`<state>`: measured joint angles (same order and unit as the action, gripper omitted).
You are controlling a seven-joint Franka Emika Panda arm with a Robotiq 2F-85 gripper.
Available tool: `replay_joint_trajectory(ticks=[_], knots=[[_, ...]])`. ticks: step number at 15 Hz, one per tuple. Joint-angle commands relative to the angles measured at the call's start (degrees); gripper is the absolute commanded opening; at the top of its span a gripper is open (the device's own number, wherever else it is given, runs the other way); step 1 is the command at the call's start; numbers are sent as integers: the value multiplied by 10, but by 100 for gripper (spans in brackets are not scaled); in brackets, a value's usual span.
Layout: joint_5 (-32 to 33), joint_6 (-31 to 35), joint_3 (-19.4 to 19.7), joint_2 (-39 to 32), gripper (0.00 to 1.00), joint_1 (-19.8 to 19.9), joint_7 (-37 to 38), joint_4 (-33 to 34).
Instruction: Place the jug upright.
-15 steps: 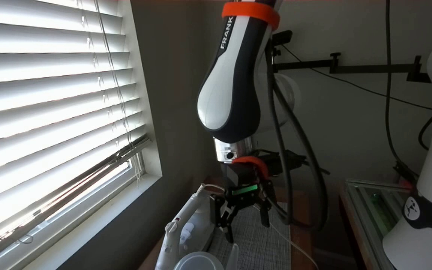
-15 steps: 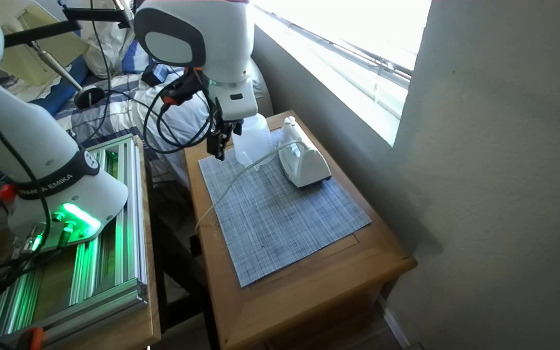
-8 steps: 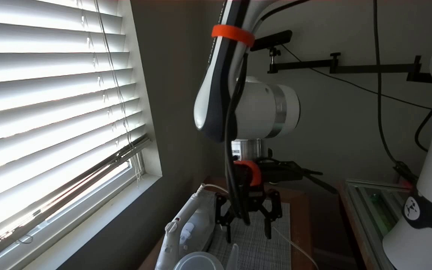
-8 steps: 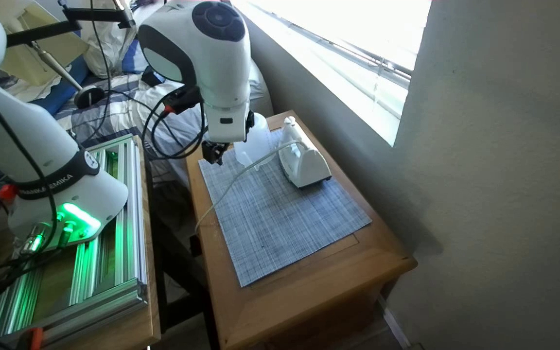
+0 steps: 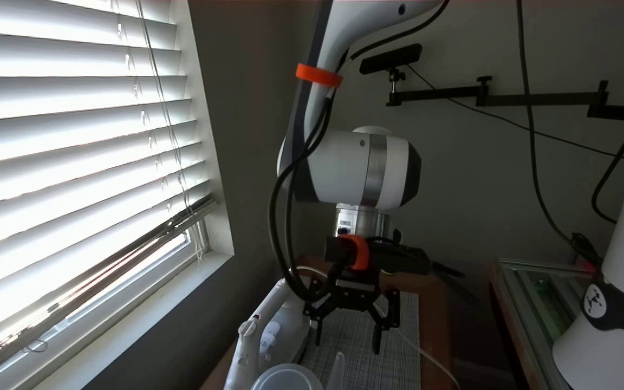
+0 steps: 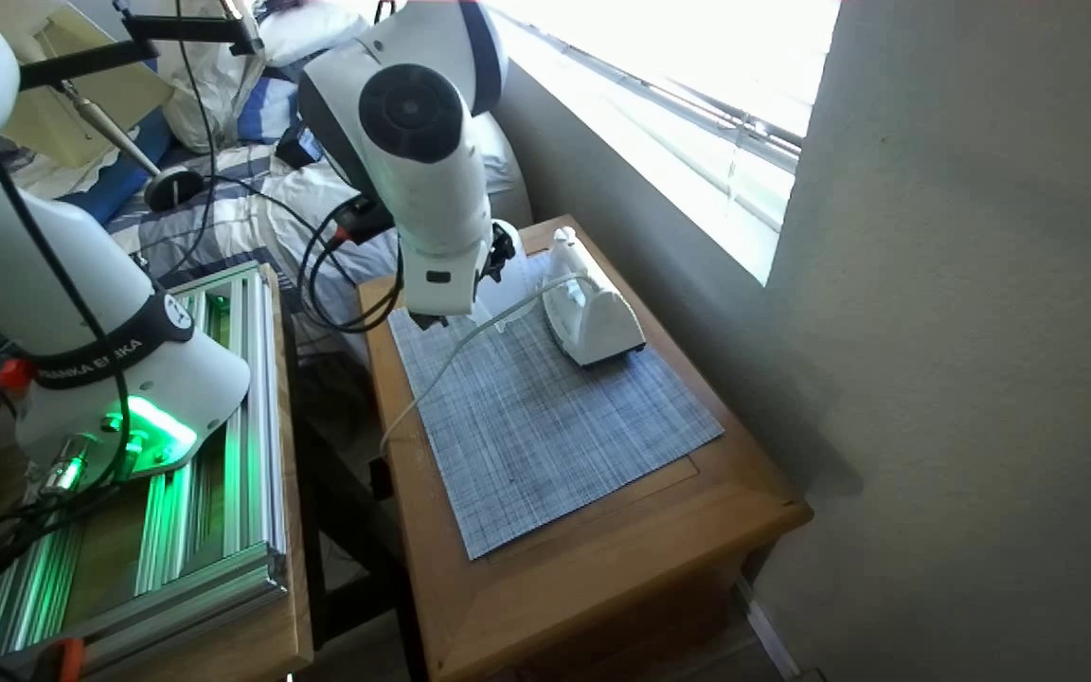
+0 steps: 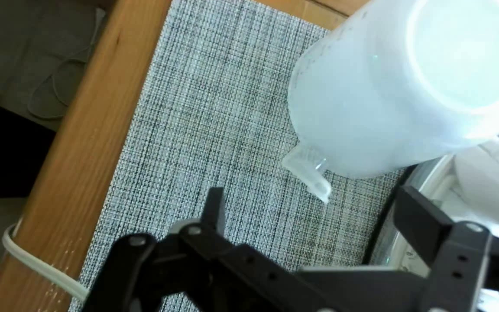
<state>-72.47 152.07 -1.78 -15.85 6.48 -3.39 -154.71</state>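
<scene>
The jug (image 7: 362,95) is translucent whitish plastic. It stands upside down on the mat, its round closed base facing up in the wrist view. An L-shaped handle piece (image 7: 306,169) sticks out from its side near the mat. In an exterior view only its top (image 5: 287,377) shows at the bottom edge; in an exterior view it is partly hidden (image 6: 512,294) behind the gripper and arm. My gripper (image 7: 312,208) is open and empty, pointing down above the mat. It is beside the jug on the handle's side, apart from it; its fingers (image 5: 377,341) hang over the mat.
A white clothes iron (image 6: 593,303) stands close beside the jug, near one finger in the wrist view (image 7: 487,186). Its cord (image 6: 451,365) crosses the grey woven mat (image 6: 555,445) on the wooden table (image 6: 640,568). The window wall is beyond the iron.
The wrist has turned and the arm has swung; the gripper has come a little lower and nearer the jug, covering part of it in an exterior view. The jug and iron have not moved.
</scene>
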Motion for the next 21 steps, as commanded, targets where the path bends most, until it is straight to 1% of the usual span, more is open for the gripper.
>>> replay_joint_trajectory(ticks=[1,2,3,4,5,9,12,15,18,21], knots=[[-76,-29,-11,-58,100,17,-65,45],[-88,-42,-13,-62,100,19,-100,51],[-50,-23,-1,-31,100,5,-47,23],[-61,-30,-3,-40,100,5,-64,30],[-66,-41,16,-47,100,-16,-70,37],[-74,-48,17,-63,100,-13,-76,48],[-76,-57,24,-76,100,-18,-65,53],[-81,-75,29,-86,100,-14,-58,55],[-94,-92,36,-94,100,-11,-51,55],[-121,-103,43,-100,100,-8,-56,56]])
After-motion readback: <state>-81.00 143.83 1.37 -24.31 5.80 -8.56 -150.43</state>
